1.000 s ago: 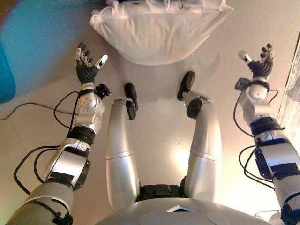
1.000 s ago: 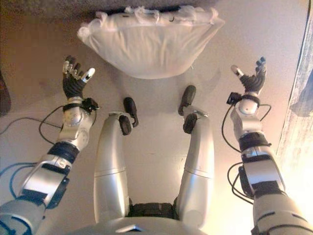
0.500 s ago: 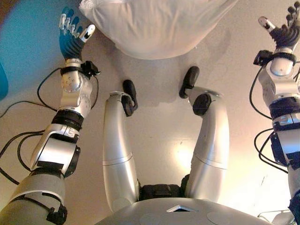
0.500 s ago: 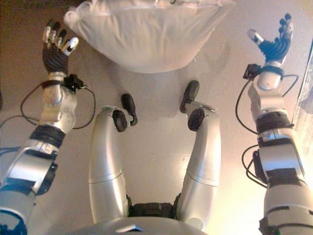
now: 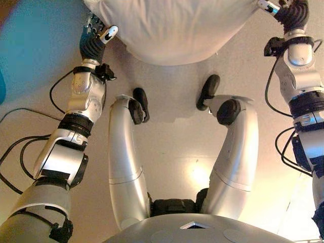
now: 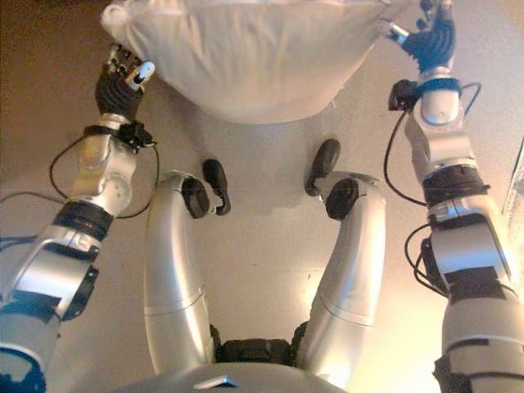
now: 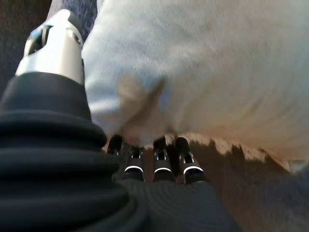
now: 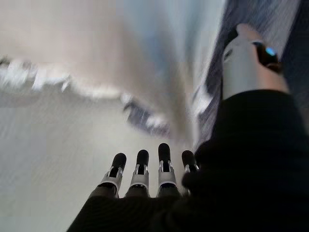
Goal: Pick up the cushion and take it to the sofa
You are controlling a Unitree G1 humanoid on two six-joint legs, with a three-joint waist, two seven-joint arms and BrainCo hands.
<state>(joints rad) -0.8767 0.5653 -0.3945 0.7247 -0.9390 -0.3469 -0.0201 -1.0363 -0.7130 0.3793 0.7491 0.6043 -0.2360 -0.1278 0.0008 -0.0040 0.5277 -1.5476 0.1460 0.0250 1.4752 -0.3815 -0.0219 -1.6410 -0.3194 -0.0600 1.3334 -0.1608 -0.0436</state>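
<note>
A white cushion point(image 5: 172, 25) is up above the pale floor in front of me, its far part cut off by the view's edge. My left hand point(image 5: 93, 43) is at its left corner, open: in the left wrist view the fingers point(image 7: 159, 164) reach under the cushion point(image 7: 207, 67) and the thumb lies beside the corner. My right hand point(image 6: 430, 41) is at the cushion's right corner, open. In the right wrist view its fingers point(image 8: 140, 174) are straight, with the cushion point(image 8: 96, 43) just past them.
The pale floor point(image 5: 177, 147) stretches between me and the cushion. A dark grey textured surface point(image 8: 285, 29) lies behind the cushion. A pale wooden edge point(image 6: 517, 180) runs along the far right.
Both hands have moved forward and inward from spread positions to the cushion's two corners. The whole view has also shifted nearer to the cushion.
</note>
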